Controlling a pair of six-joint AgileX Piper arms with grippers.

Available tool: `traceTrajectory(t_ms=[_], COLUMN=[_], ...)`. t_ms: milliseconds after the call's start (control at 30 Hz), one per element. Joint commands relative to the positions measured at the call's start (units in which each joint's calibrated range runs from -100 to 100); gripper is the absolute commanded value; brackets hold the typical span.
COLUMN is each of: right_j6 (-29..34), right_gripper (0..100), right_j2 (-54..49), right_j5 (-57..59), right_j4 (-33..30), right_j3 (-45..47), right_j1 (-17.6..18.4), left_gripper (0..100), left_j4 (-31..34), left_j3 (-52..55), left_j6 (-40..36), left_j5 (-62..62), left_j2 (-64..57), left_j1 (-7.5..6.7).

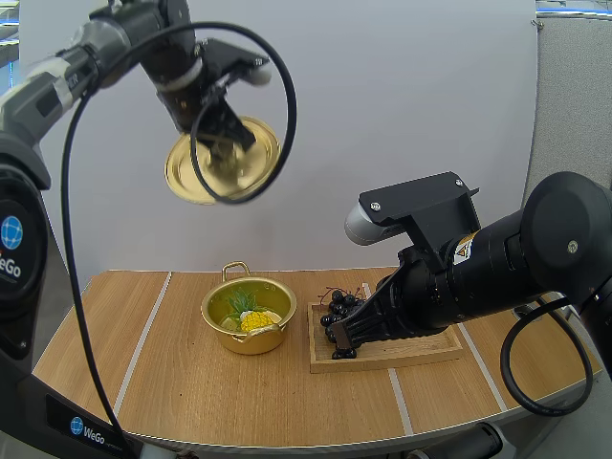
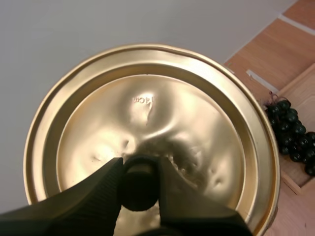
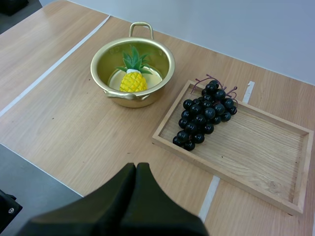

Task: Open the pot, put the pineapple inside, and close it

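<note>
As the wooden table (image 1: 191,382) spreads across the scene, 2 black robot arms reach over it. The right gripper (image 3: 137,168) hangs in the air over the right half of the table. Its 2 fingers are pressed together into 1 dark wedge with nothing between them. Seen from the high view, this right gripper (image 1: 337,332) partly covers a bunch of grapes (image 1: 337,304). The left gripper (image 2: 140,164) sits high above the table's left part, fingers clamped on the black knob (image 2: 139,187) of a lid.

A shallow wooden tray (image 3: 256,152) lies flat on the table, to the right of the pot and near it, with a gap between them.

The round gold lid (image 2: 147,108) hangs tilted in the air, well above the pot. Its dented knob side faces the left gripper.

The gold pot (image 3: 130,98) stands open and upright near the table's middle, with 1 loop handle at its far side.

The dark grapes (image 3: 202,115) lie inside the tray, at the end nearest the pot, with reddish stems showing at the far side of the bunch.

The small yellow pineapple (image 3: 133,78), topped with green leaves, sits inside the pot on its bottom.
</note>
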Motion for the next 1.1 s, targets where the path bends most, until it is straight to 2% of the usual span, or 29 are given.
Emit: traceTrajectory(t_ms=[0, 333, 800, 1067], right_j6=[-0.4, -0.4, -0.4, -0.4], right_gripper=[0, 0, 0, 0], right_j2=[-0.7, -0.7, -0.7, -0.7], right_j5=[0.0, 0.0, 0.0, 0.0], right_j4=[0.5, 0.5, 0.5, 0.5], right_j3=[0.1, 0.1, 0.1, 0.1], right_j1=[-0.3, -0.3, -0.3, -0.3], left_gripper=[0, 0, 0, 0], left_j4=[-1.4, -1.7, -6.0, -6.4], left_j3=[4.3, 14.3, 14.6, 14.6], left_j6=[1.2, 4.9, 6.1, 6.4], left_j5=[0.0, -4.1, -8.5, -8.3], left_j2=[0.2, 4.7, 18.2, 21.5], left_j1=[-0.11, -0.11, -0.11, -0.11])
